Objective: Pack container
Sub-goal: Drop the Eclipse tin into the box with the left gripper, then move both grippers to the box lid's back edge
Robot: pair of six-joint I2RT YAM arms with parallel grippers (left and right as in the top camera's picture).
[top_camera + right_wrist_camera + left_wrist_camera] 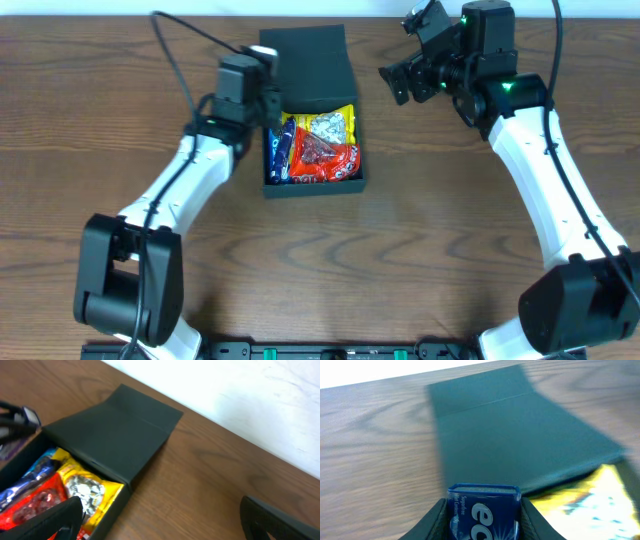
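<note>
**Fig. 1. Left fingers holding a mint box at the container's 10 o'clock corner**

My left gripper (482,512) is clamped on a blue mint box (482,502), one finger on each side face. My right gripper (393,84) stands with its jaws wide apart and empty, at 2 o'clock from the container (315,188) and well clear of it.

Risks, as I judge them: I hang over the container's left wall, so a descent from here could catch the mint box on that rim and tip it out onto the table (450,250). The yellow packet (340,122) and red packet (325,155) already fill most of the floor. A box let go on top of them may ride high and stop the lid (303,65) from closing.

The container sits near the table's centre, a little toward 12 o'clock. It is square, matte and dark teal-black, with its lid folded back flat toward 12 o'clock.
</note>
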